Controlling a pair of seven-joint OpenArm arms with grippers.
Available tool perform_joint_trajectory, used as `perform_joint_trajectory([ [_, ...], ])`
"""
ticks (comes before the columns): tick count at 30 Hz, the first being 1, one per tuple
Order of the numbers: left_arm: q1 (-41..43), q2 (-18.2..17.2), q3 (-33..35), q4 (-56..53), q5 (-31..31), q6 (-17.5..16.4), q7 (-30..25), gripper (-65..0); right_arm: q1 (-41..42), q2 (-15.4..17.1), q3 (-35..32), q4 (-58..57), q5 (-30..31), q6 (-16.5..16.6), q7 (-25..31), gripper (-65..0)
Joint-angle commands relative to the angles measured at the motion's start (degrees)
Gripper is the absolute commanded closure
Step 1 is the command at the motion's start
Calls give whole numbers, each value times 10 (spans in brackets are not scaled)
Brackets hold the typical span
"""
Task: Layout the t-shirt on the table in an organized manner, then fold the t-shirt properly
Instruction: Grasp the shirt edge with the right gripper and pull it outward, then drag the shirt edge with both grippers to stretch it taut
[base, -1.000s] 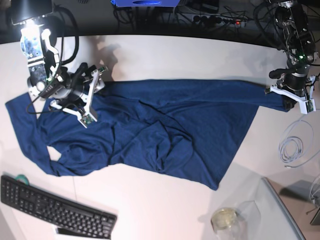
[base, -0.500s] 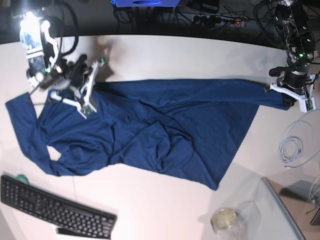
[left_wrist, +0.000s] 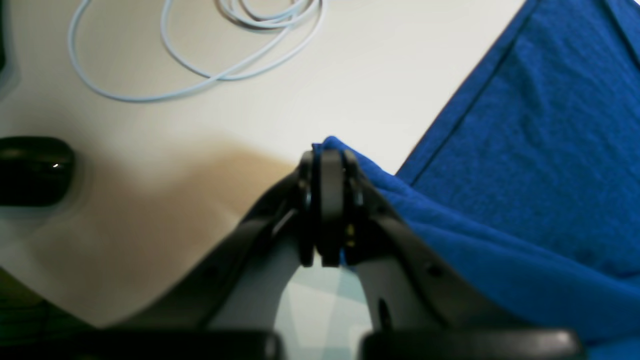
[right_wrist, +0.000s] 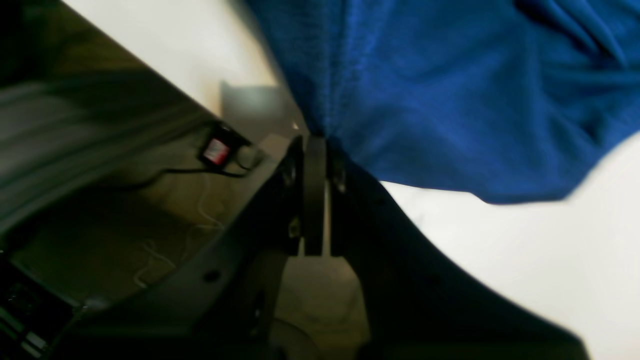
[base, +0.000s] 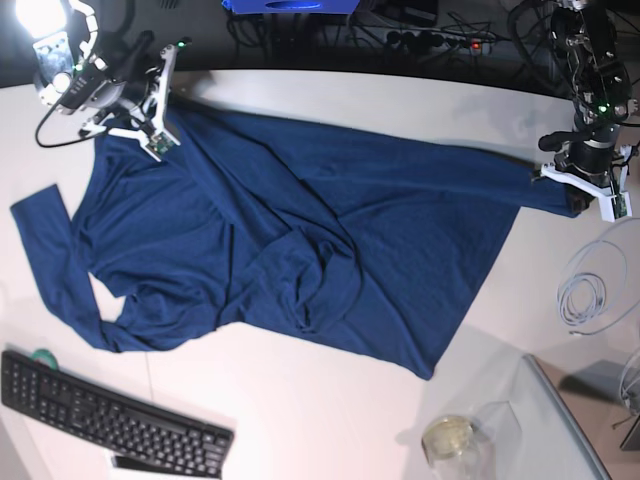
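Right now your right gripper (right_wrist: 314, 145) is pinched tight on a fold of the t-shirt (base: 300, 240), up at the far left corner of the table (base: 330, 430) as the base view shows it. The cloth hangs from its fingertips (right_wrist: 306, 160) in the wrist view, though that picture is blurred, so how much fabric sits between them is hard to say. Your left gripper (left_wrist: 327, 160) is also clamped on the shirt, with a small tip of blue poking out past the closed jaws, over at the base view's right edge. Between the two grips the garment lies spread across the tabletop, wrinkled and bunched near its middle, one sleeve trailing toward the keyboard (base: 110, 420). A coiled white cable (base: 585, 295) lies just beside your left arm.
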Motion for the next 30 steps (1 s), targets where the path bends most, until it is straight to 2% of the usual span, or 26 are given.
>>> perform_joint_trajectory([
  [1,-2,-8,-3,11,-2,2,-12,0,-3,7,2,2,4,-1,2,-14],
  [7,-2,-16,-4,14,-2,2,-12,0,-27,43,7,-4,4,-1,2,-15],
  [15,24,-7,-2,44,-2,2,-12,0,-46,41,21,31,7,-2,-9,-33],
  [16,27,-7,-2,46,-2,2,-12,0,-52,39,37,52,7,-2,-11,-54],
  [18,33,-4,-2,44,-2,2,-12,0,-48,15,81,81,6,-2,-9,-134],
  [19,37,-4,-2,42,-2,2,-12,0,-31,5,105,77,5,-2,-9,-185],
  [21,40,2,-2,41,-2,2,-12,0,22,-2,123,33,5,-1,-9,-236],
  [23,40,10,-2,33,-2,2,-12,0,74,-3,114,-39,6,-1,-4,-210],
  [28,44,17,-3,11,-2,2,-12,0,171,-16,78,-218,6,-1,62,-8],
  [30,47,17,-4,9,-2,2,-12,0,196,-17,78,-279,5,-1,73,-3],
])
